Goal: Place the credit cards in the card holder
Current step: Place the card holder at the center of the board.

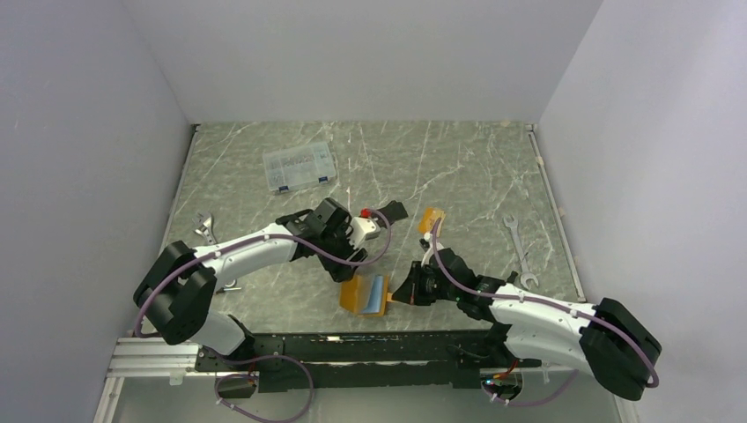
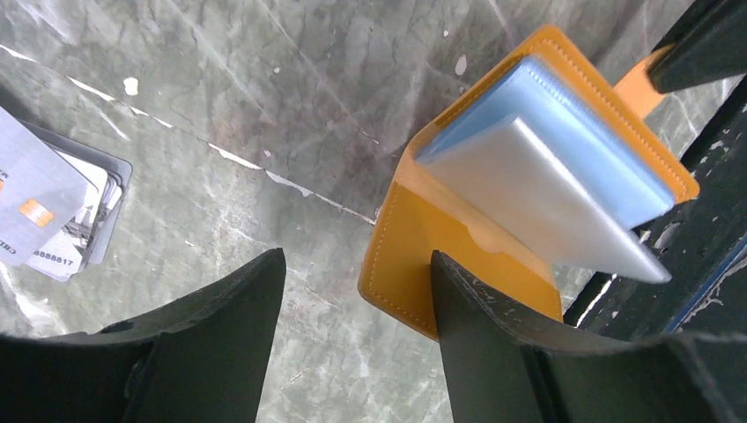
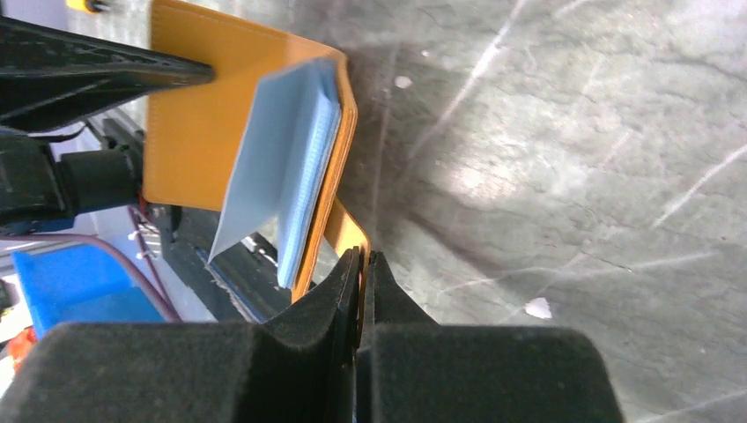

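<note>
One holder [image 1: 356, 296] lies open near the table's [image 1: 458, 167] near edge, between the two grippers, pale blue inside turned up. Its long axis runs roughly left to right, and its tab end points right. The right gripper [image 1: 410, 292] is pressed together on that orange tab. The left gripper [image 2: 357, 260] is spread and holds nothing, hanging over the table just beside the holder's plain orange flap. Left of it in the left wrist view lies one stack of cards [image 2: 40, 198]: three can be counted, a grey one on a whitish one on a black one, lying aslant. One orange card [image 1: 432, 218] sits apart, farther back. One clear box [image 1: 299, 166] and two wrenches [image 1: 520, 249] lie farther out
</note>
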Motion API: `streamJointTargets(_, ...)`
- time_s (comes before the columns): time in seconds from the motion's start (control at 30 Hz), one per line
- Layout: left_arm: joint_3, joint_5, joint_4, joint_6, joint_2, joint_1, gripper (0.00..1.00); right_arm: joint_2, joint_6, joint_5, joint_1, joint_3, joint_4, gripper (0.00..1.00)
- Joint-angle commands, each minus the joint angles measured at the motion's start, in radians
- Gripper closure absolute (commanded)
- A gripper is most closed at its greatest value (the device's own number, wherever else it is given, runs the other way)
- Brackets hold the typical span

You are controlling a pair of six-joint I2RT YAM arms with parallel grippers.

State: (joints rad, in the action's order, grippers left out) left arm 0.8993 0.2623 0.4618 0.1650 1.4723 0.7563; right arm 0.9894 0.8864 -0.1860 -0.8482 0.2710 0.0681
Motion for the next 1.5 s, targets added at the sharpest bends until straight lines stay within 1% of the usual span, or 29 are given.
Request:
streamJointTargets(0.0,-0.011,-0.005,0.014,0.017,-0.025,0.002,0.33,0.027,0.009,0.023,-0.009,-0.017,0.022,1.00)
streamJointTargets(0.07,-0.009,0.003,0.013,0.017,-0.015,0.002,0.36,0.038,0.004,0.034,-0.014,-0.022,0.014,1.00)
streamJointTargets(0.13,-0.021,0.005,0.001,0.019,-0.008,0.002,0.45,0.042,0.007,0.053,-0.020,-0.036,0.006,1.00)
streamJointTargets(0.2,-0.002,0.031,0.023,0.036,0.024,-0.001,0.66,0.041,0.015,0.063,-0.021,-0.062,0.007,1.00)
streamJointTargets(0.27,0.023,0.049,0.045,0.043,0.058,-0.009,0.86,0.027,0.024,0.065,-0.022,-0.076,0.004,1.00)
streamJointTargets(0.3,0.032,0.057,0.057,0.043,0.073,-0.013,0.92,0.011,0.025,0.071,-0.022,-0.073,-0.009,0.98)
streamJointTargets(0.33,0.036,0.063,0.058,0.039,0.078,-0.017,0.94,-0.009,0.026,0.083,-0.023,-0.067,-0.028,0.93)
streamJointTargets(0.4,0.030,0.064,0.043,0.034,0.068,-0.018,0.95,-0.056,0.024,0.116,-0.023,-0.042,-0.076,0.81)
streamJointTargets(0.5,0.029,0.061,0.032,0.020,0.048,-0.018,0.95,-0.106,0.013,0.156,-0.023,0.008,-0.157,0.56)
streamJointTargets(0.53,0.030,0.063,0.035,0.018,0.045,-0.018,0.95,-0.113,0.009,0.170,-0.023,0.028,-0.178,0.51)
streamJointTargets(0.6,0.033,0.064,0.036,0.013,0.042,-0.018,0.95,-0.118,-0.004,0.183,-0.023,0.069,-0.207,0.46)
streamJointTargets(0.77,0.031,0.068,0.033,-0.001,0.023,-0.018,0.96,-0.113,-0.036,0.240,-0.023,0.169,-0.280,0.45)
streamJointTargets(0.87,0.037,0.067,0.039,-0.005,0.015,-0.018,0.96,-0.130,-0.058,0.273,-0.023,0.225,-0.316,0.47)
streamJointTargets(0.97,0.048,0.068,0.045,-0.011,0.012,-0.017,0.97,-0.131,-0.077,0.255,-0.024,0.271,-0.302,0.50)
streamJointTargets(1.1,0.060,0.068,0.050,-0.024,0.008,-0.017,0.97,-0.078,-0.083,0.207,-0.039,0.330,-0.240,0.53)
streamJointTargets(1.17,0.066,0.064,0.056,-0.028,0.008,-0.014,0.98,-0.031,-0.100,0.195,-0.077,0.363,-0.203,0.51)
streamJointTargets(1.23,0.071,0.056,0.061,-0.029,0.010,-0.014,0.98,0.031,-0.133,0.205,-0.136,0.412,-0.196,0.47)
streamJointTargets(1.37,0.081,0.046,0.076,-0.036,0.010,-0.008,0.99,0.160,-0.179,0.333,-0.287,0.503,-0.260,0.38)
streamJointTargets(1.47,0.103,0.038,0.098,-0.042,0.014,-0.009,1.00,0.202,-0.184,0.424,-0.379,0.522,-0.265,0.34)
